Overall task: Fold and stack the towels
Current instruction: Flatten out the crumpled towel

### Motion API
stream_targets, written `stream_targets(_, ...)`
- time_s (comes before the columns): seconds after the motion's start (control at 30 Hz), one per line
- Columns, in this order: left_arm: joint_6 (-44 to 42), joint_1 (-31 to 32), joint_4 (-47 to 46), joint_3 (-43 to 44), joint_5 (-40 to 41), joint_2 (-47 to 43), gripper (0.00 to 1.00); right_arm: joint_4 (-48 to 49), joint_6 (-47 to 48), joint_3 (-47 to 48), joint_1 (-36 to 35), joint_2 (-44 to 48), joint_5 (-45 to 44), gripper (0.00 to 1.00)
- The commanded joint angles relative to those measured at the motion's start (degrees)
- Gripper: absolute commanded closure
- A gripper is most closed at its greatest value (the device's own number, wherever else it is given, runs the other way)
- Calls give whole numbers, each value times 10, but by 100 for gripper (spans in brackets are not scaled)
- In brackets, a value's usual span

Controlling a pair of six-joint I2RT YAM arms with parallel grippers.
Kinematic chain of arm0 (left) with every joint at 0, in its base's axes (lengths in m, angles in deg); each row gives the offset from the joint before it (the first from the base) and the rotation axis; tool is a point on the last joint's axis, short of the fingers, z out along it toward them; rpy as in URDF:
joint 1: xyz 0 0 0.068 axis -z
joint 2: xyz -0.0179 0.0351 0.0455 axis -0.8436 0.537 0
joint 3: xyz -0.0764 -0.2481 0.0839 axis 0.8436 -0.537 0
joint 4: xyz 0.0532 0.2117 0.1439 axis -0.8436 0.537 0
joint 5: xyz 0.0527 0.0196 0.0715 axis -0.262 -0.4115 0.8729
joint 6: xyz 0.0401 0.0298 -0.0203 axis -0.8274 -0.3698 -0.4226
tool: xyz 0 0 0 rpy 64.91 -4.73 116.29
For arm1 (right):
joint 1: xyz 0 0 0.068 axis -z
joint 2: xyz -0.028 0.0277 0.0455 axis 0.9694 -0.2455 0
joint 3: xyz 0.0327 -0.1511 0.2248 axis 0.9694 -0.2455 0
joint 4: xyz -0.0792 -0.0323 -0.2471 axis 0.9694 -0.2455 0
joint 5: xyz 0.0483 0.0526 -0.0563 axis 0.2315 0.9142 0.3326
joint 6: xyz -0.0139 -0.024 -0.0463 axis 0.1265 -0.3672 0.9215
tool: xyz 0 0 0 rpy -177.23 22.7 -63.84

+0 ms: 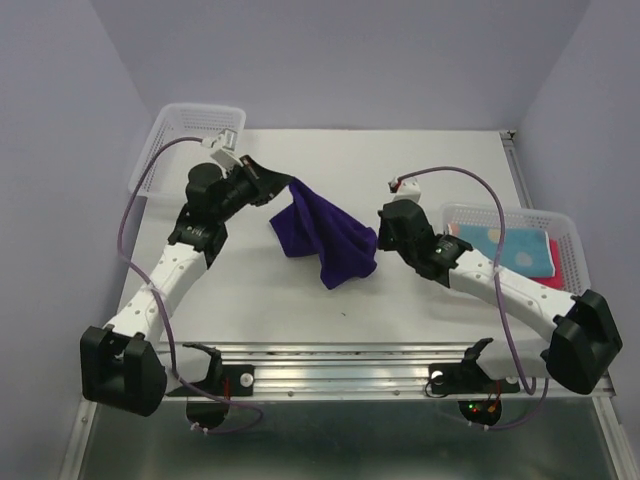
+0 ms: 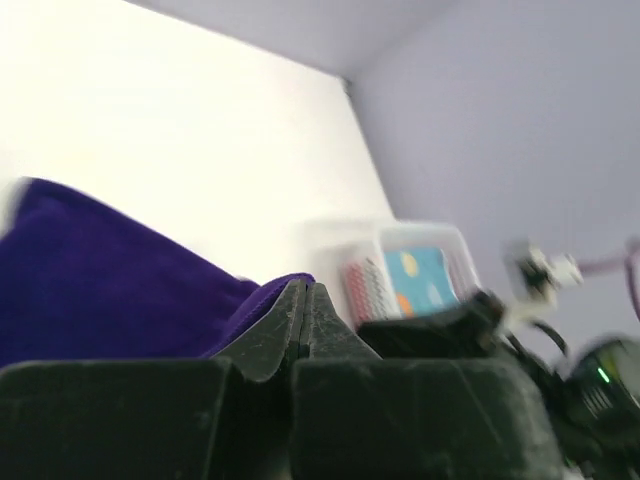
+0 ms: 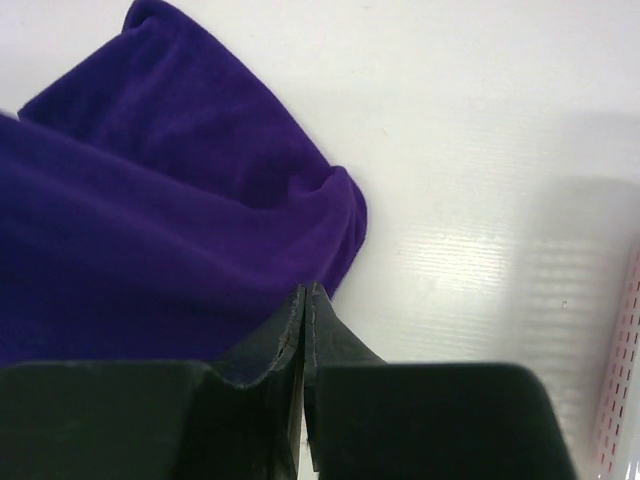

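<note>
The dark purple towel [image 1: 325, 235] hangs crumpled between my two grippers over the middle of the table. My left gripper [image 1: 290, 185] is shut on its upper left corner. My right gripper [image 1: 378, 238] is shut on its right edge. In the left wrist view the jaws [image 2: 305, 290] are closed with purple cloth [image 2: 100, 270] at their tip. In the right wrist view the closed gripper [image 3: 305, 292] meets the towel [image 3: 150, 200] at its edge. A light blue towel with orange dots [image 1: 495, 238] and a pink-red towel [image 1: 535, 258] lie in the right basket. The orange towel is not clearly visible.
A white mesh basket [image 1: 510, 212] holding the other towels stands at the right, just behind my right arm; it also shows in the left wrist view [image 2: 330, 245]. A second white mesh basket [image 1: 190, 115] stands at the back left corner. Purple cables loop off both arms.
</note>
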Motion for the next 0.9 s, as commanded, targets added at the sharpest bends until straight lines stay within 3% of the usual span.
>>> stream_targets(0.0,-11,-70,1,11,66,38,100,12,8,-18,0,11,17,95)
stream_targets(0.1,-44,-74,17,54,84,111,100,11,13,-13,1,-10,28,94)
stream_targets(0.23,-84,-95,116,146,109,232,100,6,31,19,1,-57,59,90)
stream_targets(0.27,-86,-100,132,158,108,268,88,4,33,25,1,-65,77,84)
stream_targets(0.33,-91,-107,149,170,113,283,35,1,42,37,1,-85,89,77)
stream_targets(0.37,-98,-107,150,168,118,278,1,7,50,49,0,-101,112,59)
stream_targets(0.47,-105,-107,147,163,125,252,1,27,66,69,0,-142,158,26)
stream_targets(0.5,-110,-107,146,161,135,230,1,41,75,90,-1,-153,183,0)
stream_targets(0.73,-115,-106,133,94,133,127,1,61,80,218,-16,-298,303,0)
stream_targets(0.87,-112,-106,128,48,130,84,1,35,48,280,-17,-381,310,0)
